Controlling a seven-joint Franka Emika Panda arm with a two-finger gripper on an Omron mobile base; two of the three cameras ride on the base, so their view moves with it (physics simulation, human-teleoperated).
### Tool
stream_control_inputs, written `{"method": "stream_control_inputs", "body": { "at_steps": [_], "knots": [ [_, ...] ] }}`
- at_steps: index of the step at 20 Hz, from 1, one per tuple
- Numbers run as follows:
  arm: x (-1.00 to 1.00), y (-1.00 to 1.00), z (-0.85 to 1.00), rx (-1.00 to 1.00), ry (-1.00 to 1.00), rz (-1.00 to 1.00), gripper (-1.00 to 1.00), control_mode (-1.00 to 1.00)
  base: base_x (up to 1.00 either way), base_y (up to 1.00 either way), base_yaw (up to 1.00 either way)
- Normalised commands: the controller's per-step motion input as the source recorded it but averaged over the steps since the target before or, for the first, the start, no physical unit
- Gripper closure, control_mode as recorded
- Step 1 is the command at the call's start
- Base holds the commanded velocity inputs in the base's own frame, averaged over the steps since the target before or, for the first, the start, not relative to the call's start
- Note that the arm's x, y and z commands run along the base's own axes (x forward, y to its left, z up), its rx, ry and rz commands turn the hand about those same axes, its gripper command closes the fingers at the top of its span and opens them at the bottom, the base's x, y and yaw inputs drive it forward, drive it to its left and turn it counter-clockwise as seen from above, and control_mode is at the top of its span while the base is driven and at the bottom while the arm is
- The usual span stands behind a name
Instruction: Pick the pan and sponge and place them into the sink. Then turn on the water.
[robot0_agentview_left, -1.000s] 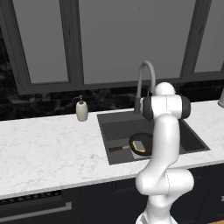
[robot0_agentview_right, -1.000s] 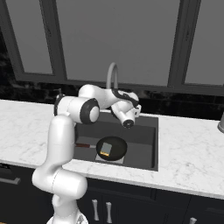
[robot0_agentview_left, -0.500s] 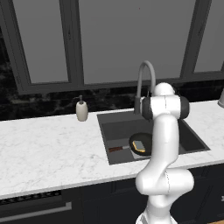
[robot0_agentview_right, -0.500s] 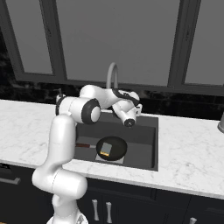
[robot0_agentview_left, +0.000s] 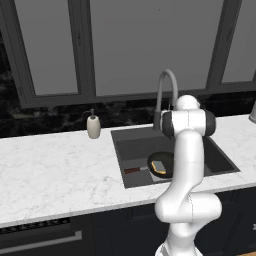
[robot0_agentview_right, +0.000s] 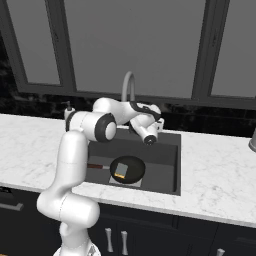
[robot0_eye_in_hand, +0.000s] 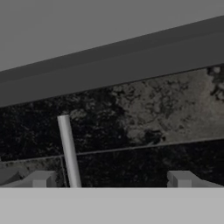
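The counter (robot0_agentview_left: 55, 170) looked like polished white marble with faint grey veins, the sink (robot0_agentview_left: 135, 147) matt dark grey, the faucet (robot0_agentview_left: 167, 82) smooth brushed metal, the pan (robot0_agentview_right: 131, 165) matt black, and the backsplash (robot0_eye_in_hand: 131, 109) glossy black stone.

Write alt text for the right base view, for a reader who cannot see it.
A white robot arm reaches over a dark sink, its open claw near the grey gooseneck faucet. In the basin lies a black pan with a sponge on it, its handle pointing left. White marble counter lies on both sides, under dark windows.
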Motion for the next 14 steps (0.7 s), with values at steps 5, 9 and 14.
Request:
{"method": "stream_control_inputs", "body": {
  "at_steps": [5,9,14],
  "knots": [
    [0.12,0.0,0.0,0.0,0.0,0.0,-1.0,-1.0,0.0,0.0,0.0],
    [0.06,0.0,0.0,0.0,0.0,0.0,-1.0,-1.0,0.0,0.0,0.0],
    [0.01,0.0,0.0,0.0,0.0,0.0,-1.0,-1.0,0.0,0.0,0.0]
  ]
}}
